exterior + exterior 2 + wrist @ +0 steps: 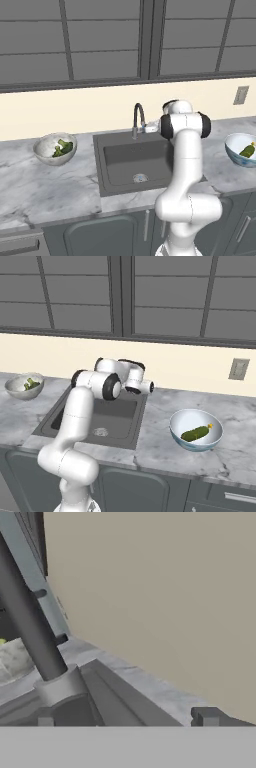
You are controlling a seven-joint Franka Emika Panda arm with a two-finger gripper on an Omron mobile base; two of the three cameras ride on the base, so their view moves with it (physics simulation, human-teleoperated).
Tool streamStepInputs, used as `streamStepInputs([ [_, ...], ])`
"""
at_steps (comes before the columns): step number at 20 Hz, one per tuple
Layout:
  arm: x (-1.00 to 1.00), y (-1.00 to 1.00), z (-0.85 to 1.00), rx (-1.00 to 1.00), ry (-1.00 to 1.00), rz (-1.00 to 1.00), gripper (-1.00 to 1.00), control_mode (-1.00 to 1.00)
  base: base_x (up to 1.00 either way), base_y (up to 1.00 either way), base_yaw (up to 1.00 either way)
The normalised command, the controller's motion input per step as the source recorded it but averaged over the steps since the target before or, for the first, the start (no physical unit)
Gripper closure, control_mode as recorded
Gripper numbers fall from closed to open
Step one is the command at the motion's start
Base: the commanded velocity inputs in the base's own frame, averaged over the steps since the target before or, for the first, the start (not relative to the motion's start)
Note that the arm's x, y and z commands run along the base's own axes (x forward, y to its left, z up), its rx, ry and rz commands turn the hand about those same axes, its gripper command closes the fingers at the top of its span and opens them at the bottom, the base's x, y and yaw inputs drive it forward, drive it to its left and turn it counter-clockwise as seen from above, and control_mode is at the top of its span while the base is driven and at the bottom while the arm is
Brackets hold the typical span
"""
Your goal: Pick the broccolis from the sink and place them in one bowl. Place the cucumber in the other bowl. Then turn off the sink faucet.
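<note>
So the arm is reaching over the sink (131, 157) toward the back wall, with the hand (125, 718) sitting right by the faucet (138, 119). In the hand view the faucet's dark stem is running up the left side, its grey base is just beside the left fingertip, and the two fingertips are standing wide apart with nothing between them, so the hand is open and empty. The broccolis (63, 148) are lying in the speckled bowl (46, 148) on the marble surface (45, 187) left of the sink. The cucumber (195, 433) is lying in the blue-rimmed bowl (180, 419) on the surface to the right. Can't tell if water is running.
</note>
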Motion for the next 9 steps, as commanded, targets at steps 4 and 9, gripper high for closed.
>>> streamStepInputs([
  [4,0.86,0.74,0.63,0.0,0.0,0.06,-1.0,-1.0,0.0,0.0,0.0],
  [9,0.7,0.92,0.68,0.0,0.0,0.05,-1.0,-1.0,0.0,0.0,0.0],
])
